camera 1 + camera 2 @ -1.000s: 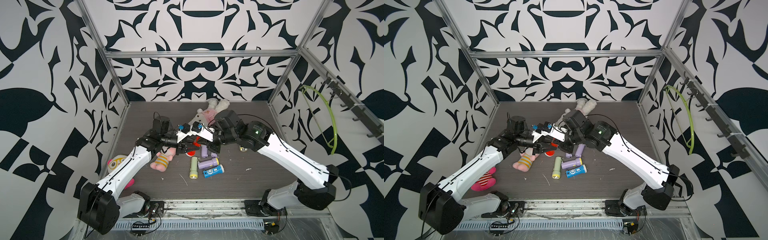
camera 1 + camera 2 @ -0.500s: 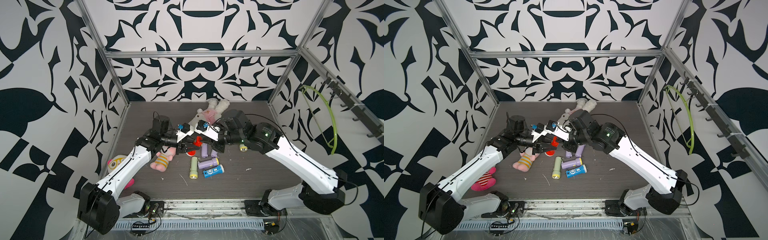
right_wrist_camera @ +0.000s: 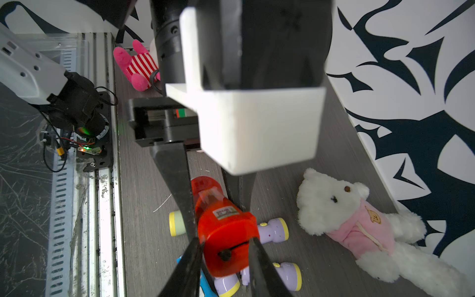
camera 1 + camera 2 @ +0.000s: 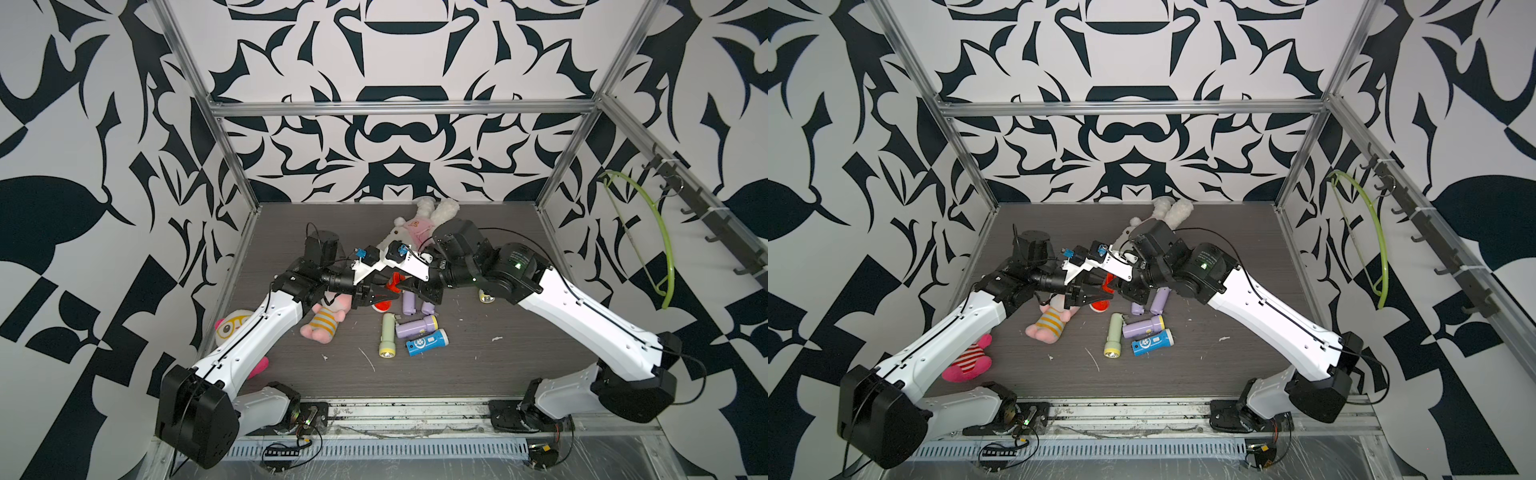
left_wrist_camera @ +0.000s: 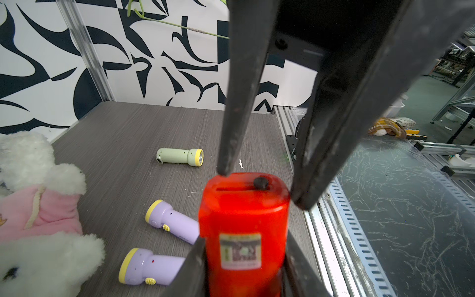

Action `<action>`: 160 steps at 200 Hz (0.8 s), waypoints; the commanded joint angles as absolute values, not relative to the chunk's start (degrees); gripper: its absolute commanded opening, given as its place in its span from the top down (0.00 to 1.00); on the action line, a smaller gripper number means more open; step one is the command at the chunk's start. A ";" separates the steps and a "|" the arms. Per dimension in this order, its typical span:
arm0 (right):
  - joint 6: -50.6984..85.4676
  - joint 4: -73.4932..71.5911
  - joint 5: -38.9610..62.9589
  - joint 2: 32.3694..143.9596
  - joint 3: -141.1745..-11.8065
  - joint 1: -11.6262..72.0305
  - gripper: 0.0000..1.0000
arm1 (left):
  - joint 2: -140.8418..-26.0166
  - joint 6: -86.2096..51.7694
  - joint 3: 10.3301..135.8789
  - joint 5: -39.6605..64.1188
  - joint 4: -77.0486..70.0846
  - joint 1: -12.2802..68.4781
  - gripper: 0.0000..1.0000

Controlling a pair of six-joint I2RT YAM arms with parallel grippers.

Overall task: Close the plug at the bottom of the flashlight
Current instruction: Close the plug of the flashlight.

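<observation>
A red flashlight (image 4: 392,284) hangs above the table, held round its body by my left gripper (image 5: 244,246), which is shut on it. Its bottom end (image 5: 244,187) shows a slot and a small black plug (image 5: 261,182) set into the end face. My right gripper (image 3: 225,241) has its jaws apart, one on each side of that end, with the plug (image 3: 225,254) between them. One fingertip (image 5: 223,171) sits at the end's edge. In both top views the two grippers meet over the middle of the table, around the red flashlight (image 4: 1108,283).
Below lie a green flashlight (image 4: 387,338), a blue one (image 4: 427,342) and three purple ones (image 4: 415,327). A white bear in pink (image 4: 419,226) lies behind, a striped plush (image 4: 325,322) under the left arm, and another plush (image 4: 230,328) by the left wall.
My right gripper's jaws have gone from shut to apart at the flashlight's bottom end, and the right arm has drawn back a little to the right, then moved in again to the left. The left gripper keeps its hold.
</observation>
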State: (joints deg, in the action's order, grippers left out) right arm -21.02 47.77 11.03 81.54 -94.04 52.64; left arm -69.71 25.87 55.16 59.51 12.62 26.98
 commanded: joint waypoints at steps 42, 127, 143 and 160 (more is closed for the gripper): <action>-20.29 47.45 13.27 81.39 -93.96 52.65 0.81 | -70.14 26.55 57.22 61.52 12.13 26.63 1.00; -19.04 47.99 14.94 79.39 -92.42 52.65 0.95 | -70.74 25.95 57.43 61.61 11.86 25.96 1.00; -18.83 47.81 15.03 78.71 -92.11 52.65 0.96 | -70.93 25.76 57.57 61.61 11.85 25.89 1.00; -18.29 47.64 14.68 78.09 -91.94 52.65 0.89 | -71.01 25.69 57.57 61.61 11.86 25.84 1.00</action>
State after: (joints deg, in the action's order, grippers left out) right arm -19.55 47.94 13.93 80.58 -92.44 52.51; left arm -70.91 25.78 55.42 59.66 12.71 26.11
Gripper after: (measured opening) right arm 0.063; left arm 0.376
